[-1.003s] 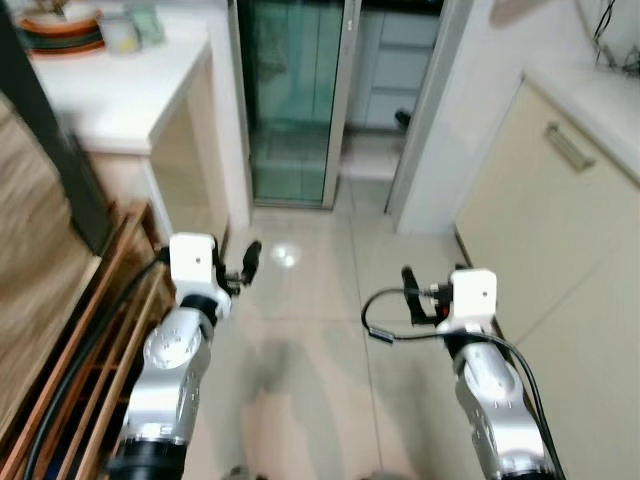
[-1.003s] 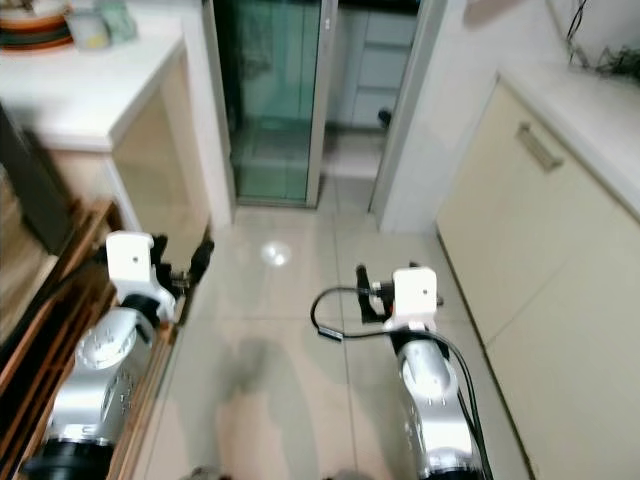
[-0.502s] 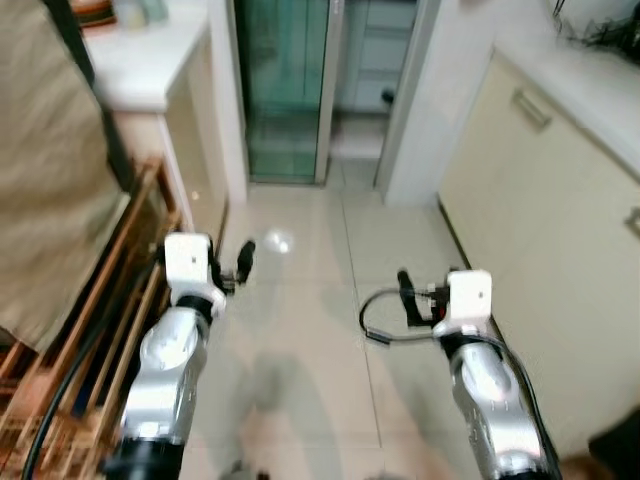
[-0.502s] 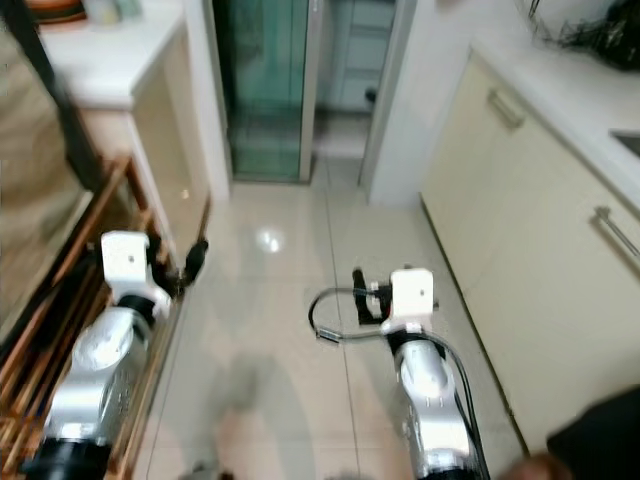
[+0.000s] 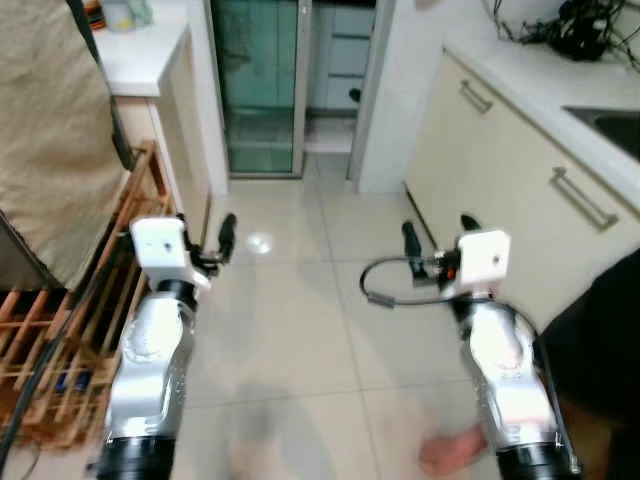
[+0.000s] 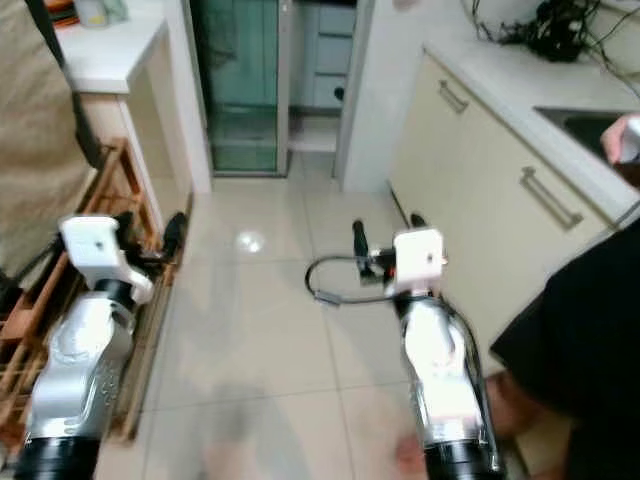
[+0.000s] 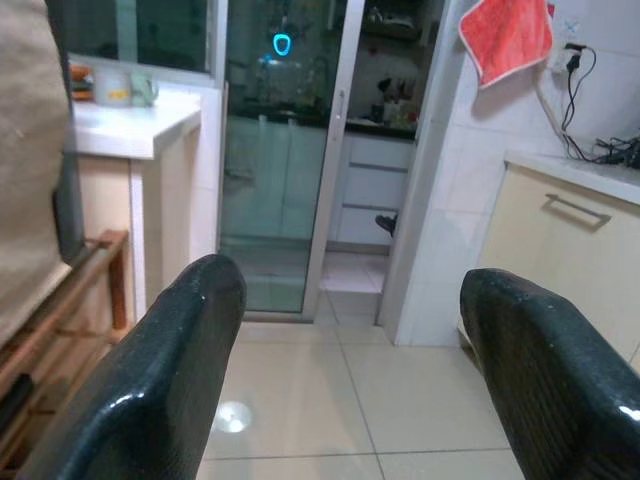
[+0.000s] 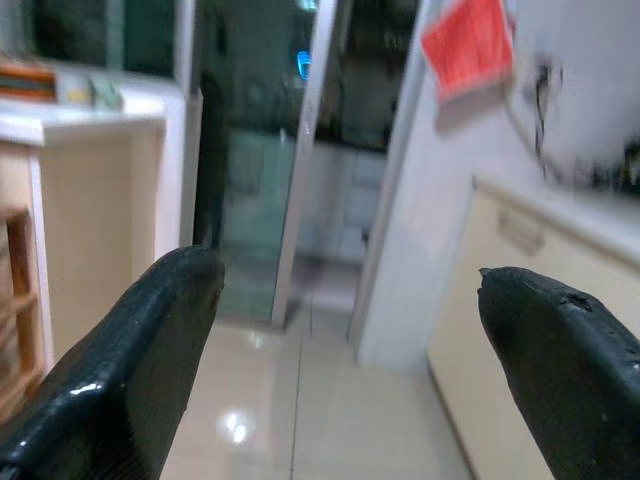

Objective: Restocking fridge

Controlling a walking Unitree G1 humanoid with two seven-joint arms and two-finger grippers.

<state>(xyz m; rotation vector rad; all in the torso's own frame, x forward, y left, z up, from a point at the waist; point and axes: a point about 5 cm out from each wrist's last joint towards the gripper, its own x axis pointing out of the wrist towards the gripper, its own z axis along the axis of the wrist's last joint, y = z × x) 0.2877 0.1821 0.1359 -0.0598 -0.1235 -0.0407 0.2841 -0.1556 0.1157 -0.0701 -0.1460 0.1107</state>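
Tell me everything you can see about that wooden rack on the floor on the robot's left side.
The wooden rack is a low, slatted shelf unit of reddish-brown wood, with long parallel rails running away from the camera. It stands on the pale tiled floor against the left side of the passage, next to a white counter. A beige cloth hangs over part of it. The left arm's dark cable hangs in front of its slats, and something small and blue sits low between them. The left gripper hovers beside its outer rail, not touching it.

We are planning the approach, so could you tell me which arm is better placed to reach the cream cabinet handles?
The right, probably. The right gripper hangs open on the side of the cream cabinets, whose handles lie just beyond it. The left gripper, also open, is beside the wooden rack.
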